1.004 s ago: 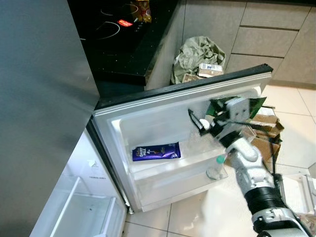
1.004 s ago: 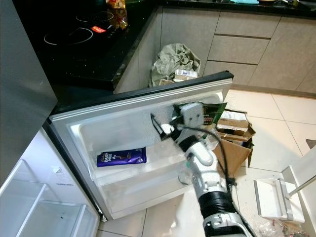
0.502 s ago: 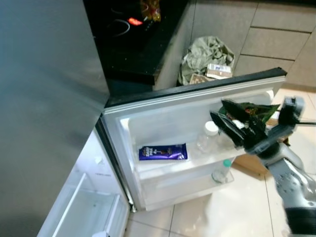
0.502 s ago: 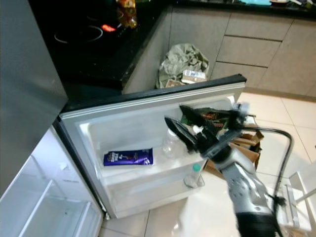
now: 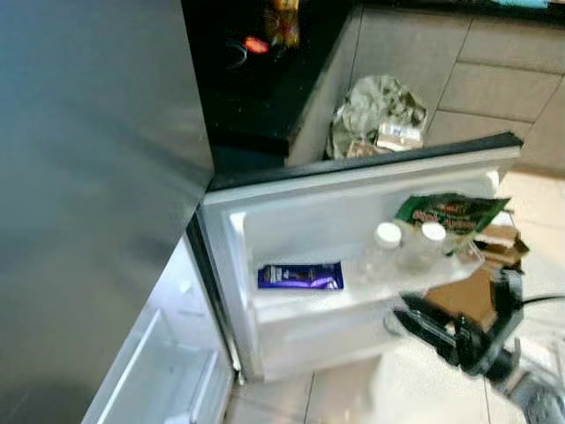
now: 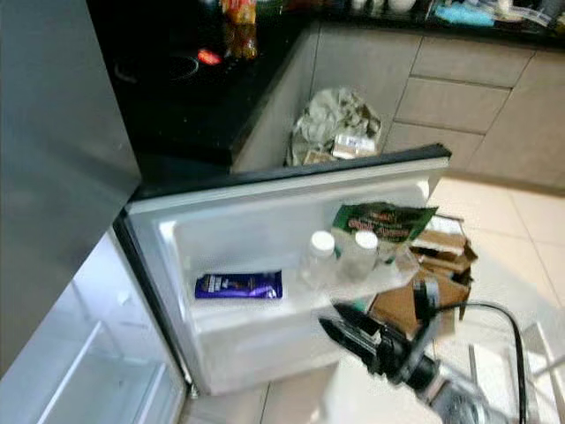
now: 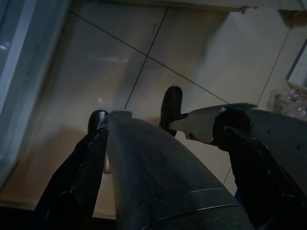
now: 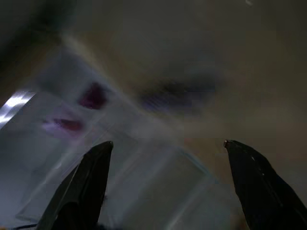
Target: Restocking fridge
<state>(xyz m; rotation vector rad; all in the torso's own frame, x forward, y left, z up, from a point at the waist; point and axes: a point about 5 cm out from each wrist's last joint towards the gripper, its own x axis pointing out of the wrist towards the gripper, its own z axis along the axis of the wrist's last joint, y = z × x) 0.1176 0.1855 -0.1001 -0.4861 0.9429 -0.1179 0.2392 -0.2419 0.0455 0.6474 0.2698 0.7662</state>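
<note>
Since half a second ago the right gripper (image 6: 353, 334) has dropped away from the upper door shelf to the lower right of the frame, leaving the green snack packet (image 6: 381, 218) it held propped at the right end of that shelf. Its jaws now stand wide apart and hold nothing, as the right wrist view also shows, though that picture is badly blurred. They sit below and slightly right of the packet, well apart from it, in front of the lower door shelf.

On the open fridge door (image 5: 291, 190), the upper shelf carries two clear bottles (image 5: 382, 250) with white caps, side by side just left of the packet, and a purple chocolate bar (image 5: 299, 276) lying flat farther left. The left gripper (image 7: 163, 191) hangs idle over the floor beside the robot's leg, with its jaws spread.

Pale floor tiles (image 5: 415, 389) fill the lower frame. A grey fridge side (image 5: 88, 177) takes up the left, with white inner shelves (image 5: 159, 380) below it. At the top, a black hob on the bench (image 5: 256, 71) shows a red light. A crumpled bag (image 6: 340, 119) leans against the grey cabinets (image 6: 441, 79), and what seems to be a torn cardboard box (image 6: 433, 274) lies behind the door at right.
</note>
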